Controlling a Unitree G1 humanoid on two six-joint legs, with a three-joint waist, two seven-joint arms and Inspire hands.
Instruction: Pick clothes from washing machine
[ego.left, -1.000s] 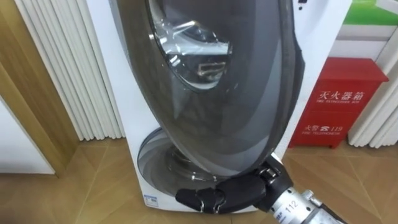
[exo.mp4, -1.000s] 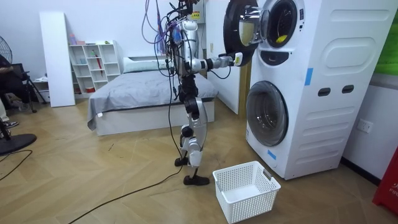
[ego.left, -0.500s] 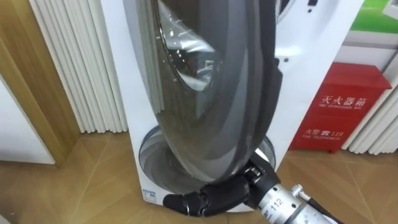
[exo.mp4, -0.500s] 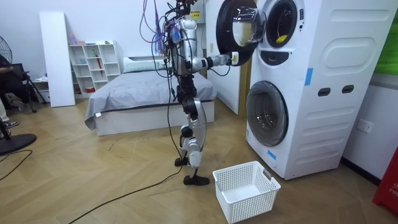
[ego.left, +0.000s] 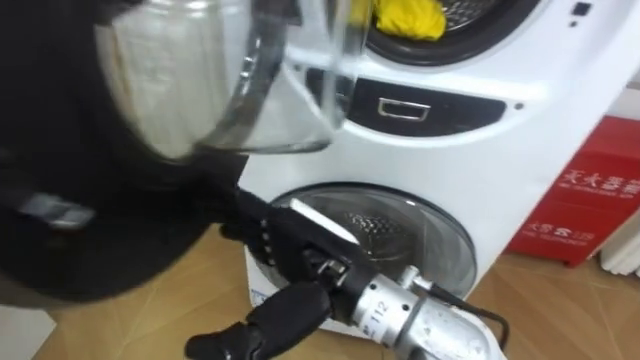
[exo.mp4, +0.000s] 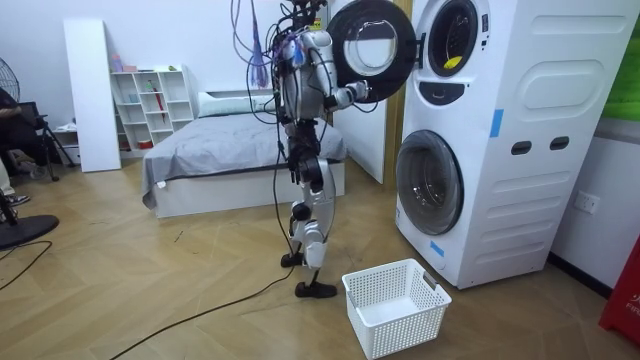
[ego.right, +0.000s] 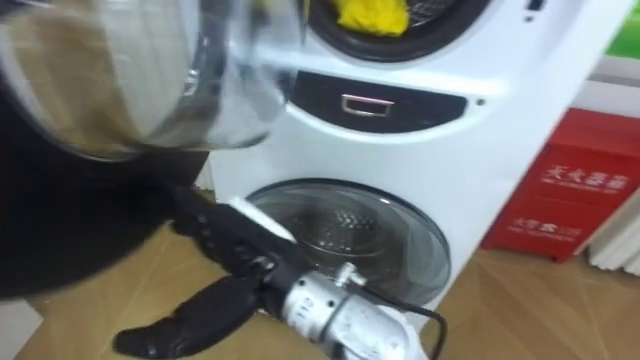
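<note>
A yellow cloth (ego.left: 408, 15) lies in the open upper drum of the white stacked washing machine (exo.mp4: 500, 130); it shows too in the room view (exo.mp4: 452, 63). The upper round door (ego.left: 200, 80), clear glass in a dark rim, is swung wide open to my left. My right hand (ego.left: 275, 245) reaches in from the lower right, its straight fingers pressed against the door's dark rim and the thumb spread out below. The hand holds nothing. In the room view I stand upright in front of the machine with the right arm raised to the door (exo.mp4: 368, 48).
The lower machine's round door (ego.left: 400, 235) is closed. A red box (ego.left: 590, 205) stands on the floor to the right of the machine. A white laundry basket (exo.mp4: 395, 305) sits on the wooden floor by my feet. A bed (exo.mp4: 230, 150) stands behind me.
The upper door has swung from half open to wide open, towards my left, with my right hand following it. The eye view has shifted, and the drum with the yellow cloth has come into sight.
</note>
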